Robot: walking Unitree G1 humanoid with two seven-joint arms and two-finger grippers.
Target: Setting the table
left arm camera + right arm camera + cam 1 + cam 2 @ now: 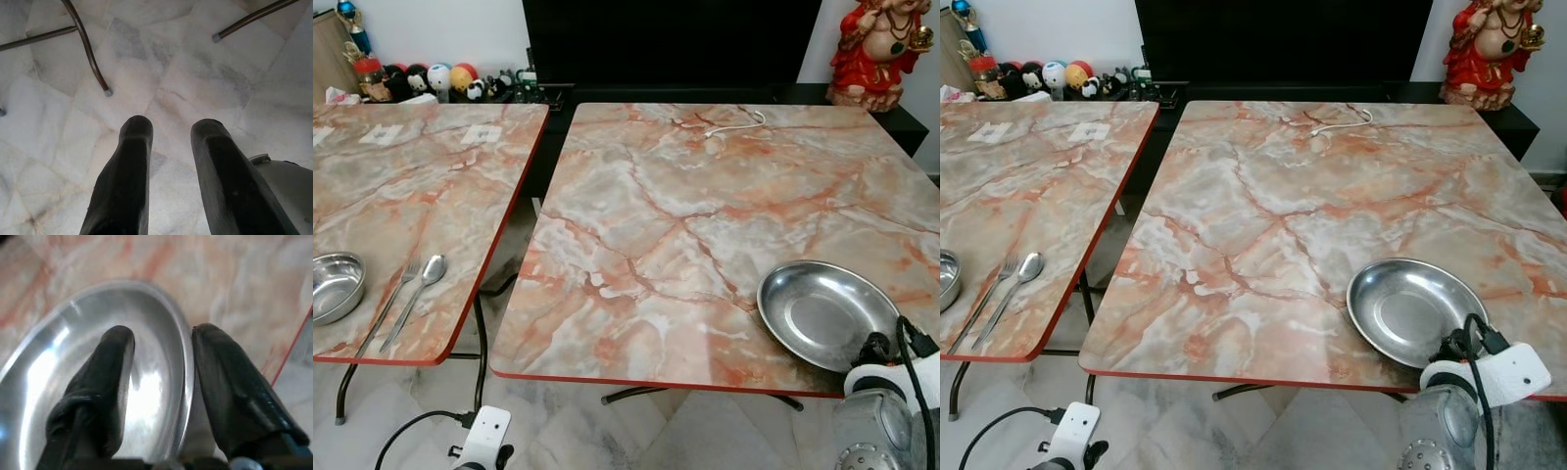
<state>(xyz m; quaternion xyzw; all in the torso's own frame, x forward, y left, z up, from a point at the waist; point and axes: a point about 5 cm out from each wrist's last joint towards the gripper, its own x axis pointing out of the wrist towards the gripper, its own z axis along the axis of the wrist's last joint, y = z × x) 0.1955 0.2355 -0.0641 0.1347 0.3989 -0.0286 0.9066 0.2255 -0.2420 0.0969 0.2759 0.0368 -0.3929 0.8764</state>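
1. Round shiny steel plate (824, 313) lying at near right corner of right pink marble-pattern table (685, 225).
2. Right gripper (159, 340) straddling plate rim, fingers narrowly apart, not clamped.
3. Left gripper (171, 129) low beside table, fingers parted, holding nothing.

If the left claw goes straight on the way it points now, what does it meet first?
Probably the marble floor. The left claw hangs open and points down at bare tiles. The table legs lie off to the side of its line, though depth is hard to judge.
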